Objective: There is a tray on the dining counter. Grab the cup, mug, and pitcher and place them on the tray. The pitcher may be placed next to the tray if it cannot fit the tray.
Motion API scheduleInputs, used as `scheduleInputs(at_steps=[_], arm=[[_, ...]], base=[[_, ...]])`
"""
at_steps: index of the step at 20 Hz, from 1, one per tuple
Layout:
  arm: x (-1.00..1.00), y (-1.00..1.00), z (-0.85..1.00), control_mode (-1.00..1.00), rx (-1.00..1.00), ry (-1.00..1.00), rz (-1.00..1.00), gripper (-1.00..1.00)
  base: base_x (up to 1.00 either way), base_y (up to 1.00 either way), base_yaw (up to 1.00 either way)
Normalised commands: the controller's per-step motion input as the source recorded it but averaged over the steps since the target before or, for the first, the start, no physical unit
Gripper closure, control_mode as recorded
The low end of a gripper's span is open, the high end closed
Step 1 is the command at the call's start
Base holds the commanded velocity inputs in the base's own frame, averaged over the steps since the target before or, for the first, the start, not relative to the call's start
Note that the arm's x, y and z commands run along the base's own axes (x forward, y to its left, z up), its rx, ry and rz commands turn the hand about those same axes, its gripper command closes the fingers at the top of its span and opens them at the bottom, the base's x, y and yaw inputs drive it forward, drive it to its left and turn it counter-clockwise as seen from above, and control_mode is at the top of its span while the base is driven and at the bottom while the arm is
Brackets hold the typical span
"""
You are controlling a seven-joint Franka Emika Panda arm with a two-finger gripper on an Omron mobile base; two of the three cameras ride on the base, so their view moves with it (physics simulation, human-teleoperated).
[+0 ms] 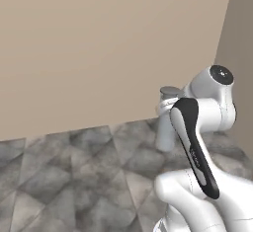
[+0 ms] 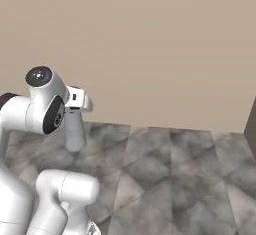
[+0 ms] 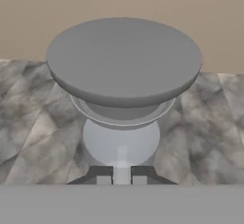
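Note:
The grey pitcher (image 1: 166, 127) hangs upright at the end of my arm, close to the beige wall. From the right base view the pitcher (image 2: 75, 129) shows just below my white hand. In the hand view its wide flat top (image 3: 124, 61) sits right in front of the camera. My gripper (image 3: 121, 179) is shut on a thin light part of the pitcher at its near side, and the two fingertips stand almost together. The tray, cup, mug and dining counter are out of view.
A plain beige wall (image 1: 99, 53) stands close ahead. Below it spreads a grey marbled tile surface (image 2: 170, 179). A darker wall edge (image 1: 242, 53) rises at the right, and a dark edge (image 2: 251, 124) shows at the far right.

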Motion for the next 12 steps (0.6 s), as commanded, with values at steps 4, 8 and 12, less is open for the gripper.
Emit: scheduleInputs(at_steps=[4,8,12], arm=[[0.00,0.00,0.00,1.00,0.00,0.00,0.00,1.00],[0.00,0.00,0.00,1.00,0.00,0.00,0.00,1.00],[0.00,0.00,0.00,1.00,0.00,0.00,0.00,1.00]], base=[[1.00,-0.23,0.52],[1.00,-0.33,0.61],[1.00,-0.50,0.56]])
